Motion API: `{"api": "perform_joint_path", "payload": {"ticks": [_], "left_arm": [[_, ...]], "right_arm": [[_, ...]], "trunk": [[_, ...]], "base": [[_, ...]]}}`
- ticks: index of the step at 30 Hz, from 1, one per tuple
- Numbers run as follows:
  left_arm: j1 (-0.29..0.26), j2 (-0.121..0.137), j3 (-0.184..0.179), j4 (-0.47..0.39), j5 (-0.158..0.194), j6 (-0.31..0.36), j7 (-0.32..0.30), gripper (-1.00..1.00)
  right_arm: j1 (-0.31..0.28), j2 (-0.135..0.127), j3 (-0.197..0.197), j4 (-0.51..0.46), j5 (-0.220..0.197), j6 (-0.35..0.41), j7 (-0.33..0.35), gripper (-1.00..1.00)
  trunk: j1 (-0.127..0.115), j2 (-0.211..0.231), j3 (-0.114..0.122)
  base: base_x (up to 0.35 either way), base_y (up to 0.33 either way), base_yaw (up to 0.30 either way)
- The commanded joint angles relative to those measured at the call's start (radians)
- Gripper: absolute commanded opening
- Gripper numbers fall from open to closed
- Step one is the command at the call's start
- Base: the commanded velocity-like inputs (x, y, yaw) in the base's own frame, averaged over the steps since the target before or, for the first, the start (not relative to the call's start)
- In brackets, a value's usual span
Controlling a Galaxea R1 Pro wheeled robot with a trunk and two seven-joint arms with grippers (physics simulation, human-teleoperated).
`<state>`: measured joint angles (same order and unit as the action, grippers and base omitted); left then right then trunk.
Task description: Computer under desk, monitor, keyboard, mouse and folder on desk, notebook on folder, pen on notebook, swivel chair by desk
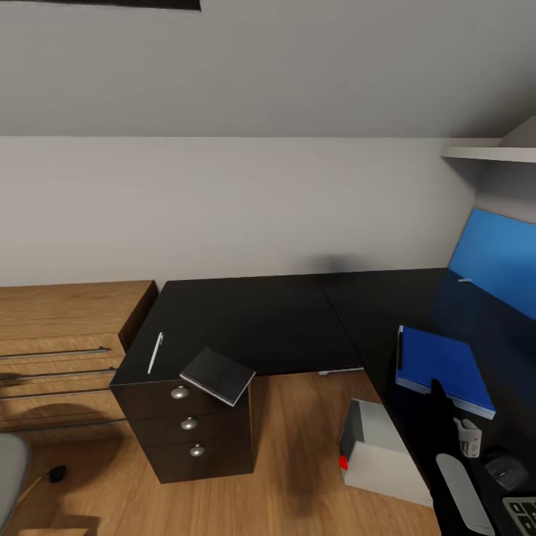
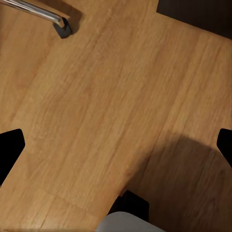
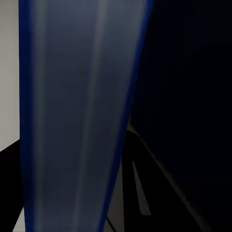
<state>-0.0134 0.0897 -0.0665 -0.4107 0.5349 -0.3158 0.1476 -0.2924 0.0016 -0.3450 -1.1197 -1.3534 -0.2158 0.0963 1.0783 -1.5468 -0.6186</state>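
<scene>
Desk [image 1: 283,320]: black L-shaped top, one wing along the far wall, the other running near along the right; three-drawer unit [image 1: 190,428] with round silver knobs under its left end
Pen [image 1: 155,351]: white, lying on the desk's left end, just left of the notebook, not touching it
Notebook [image 1: 218,375]: dark, on the front edge above the drawers, one corner overhanging
Folder [image 1: 444,368]: bright blue, flat on the right wing
Mouse [image 1: 505,469]: dark, near end of the right wing, near side of the folder
Keyboard [image 1: 524,515]: a corner visible, just near of the mouse
Computer [image 1: 380,454]: pale grey tower, red light on its front, on the floor under the right wing
Wooden dresser [image 1: 63,350]: left of the desk
Right gripper [image 1: 441,394]: dark, over the folder's near edge; cannot tell how far its fingers are parted
Left gripper [image 2: 116,145]: fingers spread wide over bare wood floor [image 2: 96,106], holding nothing; a castor [image 2: 63,28] beyond
</scene>
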Motion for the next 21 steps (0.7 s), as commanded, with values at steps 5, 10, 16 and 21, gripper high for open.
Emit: {"api": "perform_joint_path", "payload": {"ticks": [5, 10, 16, 21], "left_arm": [[0.0, 0.001, -0.007, 0.0, 0.004, -0.003, 0.007, 1.0], [0.0, 0.001, -0.006, 0.0, 0.004, -0.003, 0.007, 1.0], [0.0, 0.001, -0.006, 0.001, 0.004, -0.003, 0.007, 1.0], [0.0, 0.001, -0.006, 0.001, 0.004, -0.003, 0.007, 1.0]], "right_arm": [[-0.001, 0.0, 0.0, 0.001, -0.011, -0.002, 0.007, -1.0], [-0.001, 0.0, 0.0, 0.001, -0.01, -0.002, 0.006, -1.0], [-0.001, 0.0, -0.001, 0.003, -0.009, -0.006, 0.005, -1.0], [-0.001, 0.0, -0.002, 0.004, -0.007, -0.011, 0.005, -1.0]], "trunk": [[0.0, 0.0, -0.001], [0.0, 0.0, -0.001], [0.0, 0.0, -0.001], [0.0, 0.0, -0.001]], "base": [[0.0, -0.014, 0.0], [0.0, -0.001, 0.0], [0.0, 0.0, 0.0], [0.0, 0.0, 0.0]]}}
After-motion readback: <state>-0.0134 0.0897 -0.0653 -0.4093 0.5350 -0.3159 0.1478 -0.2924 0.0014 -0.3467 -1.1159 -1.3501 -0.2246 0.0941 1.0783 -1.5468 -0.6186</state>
